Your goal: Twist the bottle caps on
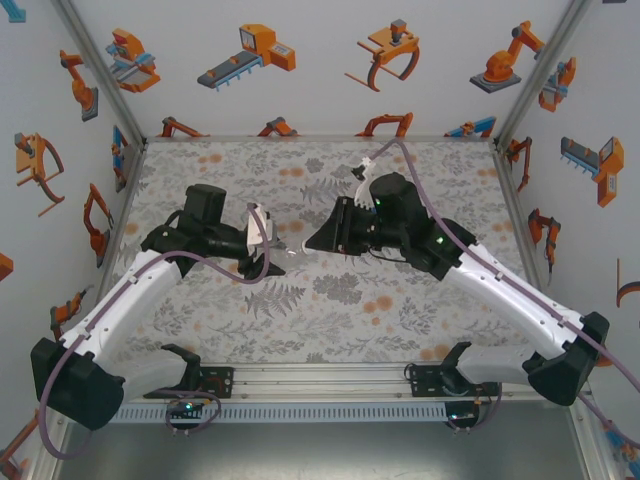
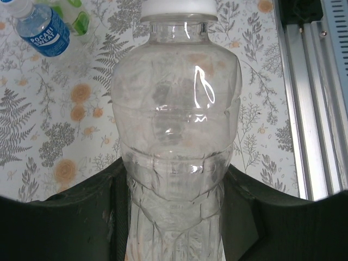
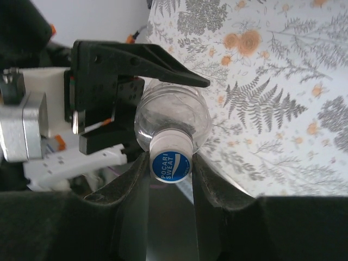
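Note:
My left gripper [image 2: 175,187] is shut on the lower body of the plain clear bottle [image 2: 176,98]. The bottle lies level above the table, neck toward the right arm. A white cap [image 2: 178,7] sits on that neck. In the right wrist view the cap [image 3: 171,162] shows a blue printed top, and my right gripper [image 3: 171,157] is shut on its sides. The two grippers meet over the table's middle, left gripper [image 1: 268,250] facing right gripper [image 1: 318,240]. The blue-label bottle [image 2: 44,30] and the green-tinted bottle [image 2: 76,13] stand on the table beyond.
A flower-patterned cloth [image 1: 330,300] covers the table. The aluminium rail [image 2: 312,98] runs along the near edge. The left gripper's black fingers [image 3: 141,57] stand close behind the bottle in the right wrist view.

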Controlling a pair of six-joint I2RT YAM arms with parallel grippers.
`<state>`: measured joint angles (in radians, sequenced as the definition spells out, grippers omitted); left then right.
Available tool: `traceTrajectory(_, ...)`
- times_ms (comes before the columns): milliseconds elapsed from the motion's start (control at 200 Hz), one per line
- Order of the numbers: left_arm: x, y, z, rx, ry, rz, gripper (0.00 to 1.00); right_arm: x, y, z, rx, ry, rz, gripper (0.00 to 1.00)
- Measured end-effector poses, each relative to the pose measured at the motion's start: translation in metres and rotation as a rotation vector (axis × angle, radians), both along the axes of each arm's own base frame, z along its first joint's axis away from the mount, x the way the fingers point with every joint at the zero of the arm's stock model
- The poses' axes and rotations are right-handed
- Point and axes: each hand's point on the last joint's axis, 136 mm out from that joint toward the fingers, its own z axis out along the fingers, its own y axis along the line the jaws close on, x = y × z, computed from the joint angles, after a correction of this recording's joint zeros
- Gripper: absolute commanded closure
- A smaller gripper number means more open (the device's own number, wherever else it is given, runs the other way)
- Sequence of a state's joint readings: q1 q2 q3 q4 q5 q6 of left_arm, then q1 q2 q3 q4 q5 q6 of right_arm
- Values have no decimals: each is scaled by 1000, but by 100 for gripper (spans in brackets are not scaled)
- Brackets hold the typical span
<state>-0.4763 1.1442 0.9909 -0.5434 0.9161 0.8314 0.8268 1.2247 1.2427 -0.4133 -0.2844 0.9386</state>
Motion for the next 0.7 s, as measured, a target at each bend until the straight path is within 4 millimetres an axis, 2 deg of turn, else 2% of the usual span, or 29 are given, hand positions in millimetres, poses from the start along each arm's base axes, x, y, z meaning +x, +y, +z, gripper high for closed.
traceTrajectory(20, 0, 0, 0, 1, -1, 2, 100, 1, 0, 0, 4, 11, -11, 100)
traceTrajectory(145, 1, 0, 1, -1, -4, 4, 100, 2, -1, 2, 0, -3, -13, 60)
traceTrajectory(245, 1, -2, 4, -17, -12, -7, 100, 1, 0, 14, -33, -131, 53, 49)
traceTrajectory(345, -1, -3, 7, -30, -12, -20, 100, -4, 1, 34, -74, -352, 175, 47)
traceTrajectory(476, -4, -4, 9, -43, -8, -36, 100, -25, 0, 51, -142, -691, 398, 46)
traceTrajectory(701, -9, -5, 12, -62, -15, -69, 100, -62, 0, 51, -232, -1145, 779, 44)
